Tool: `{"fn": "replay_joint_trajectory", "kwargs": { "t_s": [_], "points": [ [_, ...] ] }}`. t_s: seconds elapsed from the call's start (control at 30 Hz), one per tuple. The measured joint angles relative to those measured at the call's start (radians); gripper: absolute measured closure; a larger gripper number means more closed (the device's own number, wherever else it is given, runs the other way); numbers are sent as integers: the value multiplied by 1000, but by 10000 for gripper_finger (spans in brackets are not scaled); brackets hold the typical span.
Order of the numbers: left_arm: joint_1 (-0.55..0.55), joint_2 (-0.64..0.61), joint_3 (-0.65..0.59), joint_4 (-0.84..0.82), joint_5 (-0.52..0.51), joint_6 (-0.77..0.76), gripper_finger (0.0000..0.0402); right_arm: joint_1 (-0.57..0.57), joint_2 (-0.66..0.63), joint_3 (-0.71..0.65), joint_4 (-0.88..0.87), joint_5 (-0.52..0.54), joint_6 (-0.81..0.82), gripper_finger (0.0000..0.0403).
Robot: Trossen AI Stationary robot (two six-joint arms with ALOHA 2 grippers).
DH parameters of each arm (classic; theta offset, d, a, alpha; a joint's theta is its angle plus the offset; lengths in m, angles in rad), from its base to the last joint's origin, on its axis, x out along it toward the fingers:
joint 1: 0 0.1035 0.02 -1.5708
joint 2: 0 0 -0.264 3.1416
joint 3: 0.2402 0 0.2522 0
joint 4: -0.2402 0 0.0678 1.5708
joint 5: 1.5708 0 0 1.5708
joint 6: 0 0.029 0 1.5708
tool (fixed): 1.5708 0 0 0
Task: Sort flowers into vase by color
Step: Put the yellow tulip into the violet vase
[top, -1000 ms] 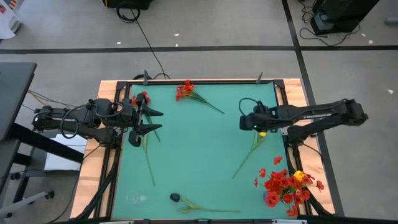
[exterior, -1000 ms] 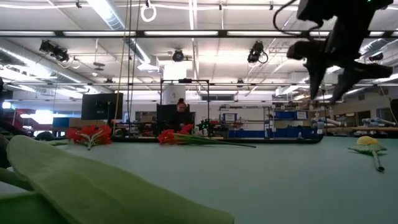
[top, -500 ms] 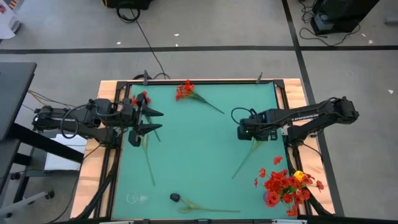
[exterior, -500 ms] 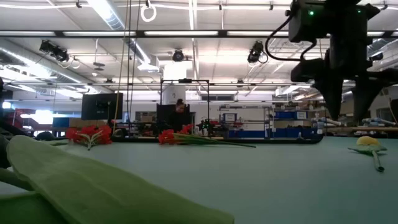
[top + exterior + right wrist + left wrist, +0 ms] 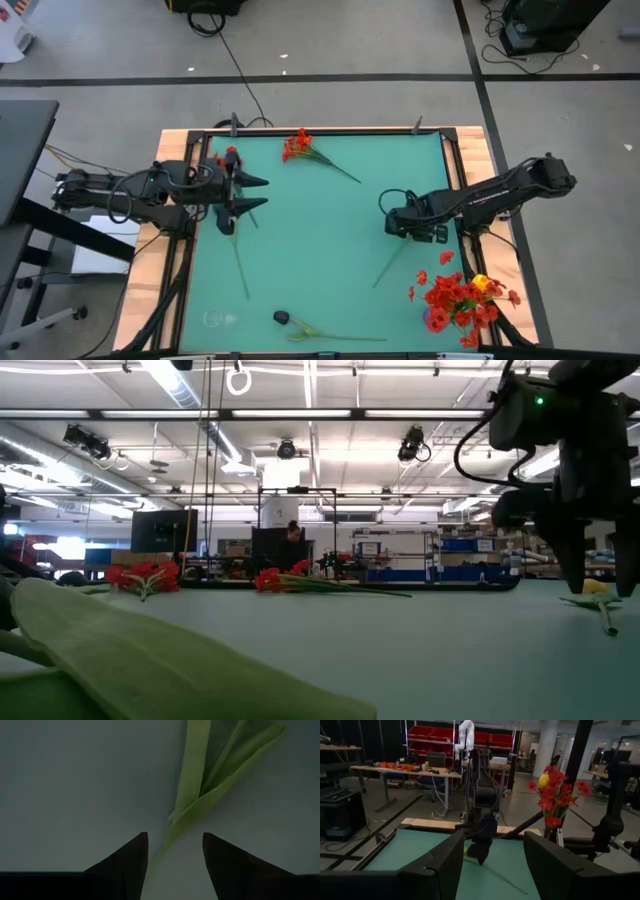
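Note:
My right gripper (image 5: 408,224) points down, open, over a yellow flower lying on the green mat; its fingers stand on either side of the green stem (image 5: 169,836), just below the leaves (image 5: 200,780). The low view shows the yellow head (image 5: 592,588) beside that gripper (image 5: 600,580). My left gripper (image 5: 262,193) is open and level at the table's left side, next to a red flower (image 5: 228,158) lying on the mat. Another red flower (image 5: 297,145) lies at the far edge. A dark-headed flower (image 5: 282,318) lies by the near edge.
A bunch of red flowers with one yellow (image 5: 458,298) stands in a vase at the near right corner, also in the left wrist view (image 5: 552,795). A small clear object (image 5: 215,319) sits at the near left. The mat's middle (image 5: 320,230) is bare.
My right gripper has come down toward the mat and a little toward the near edge, turning about its wrist, and now stands over the yellow flower's stem. Its fingers stay apart. The flowers lie where they were.

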Motion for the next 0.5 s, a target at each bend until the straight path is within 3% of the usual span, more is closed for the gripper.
{"fn": "replay_joint_trajectory", "kwargs": {
  "t_s": [0.23, 0.5],
  "points": [
    [2, 1, 0, 0, 0, -11, 189, -2, -1, -63, 13, 7, 44, 234],
    [2, 4, 0, 1, 0, -11, 189, -1, -3, -74, 23, 39, 13, 334]
  ]
}}
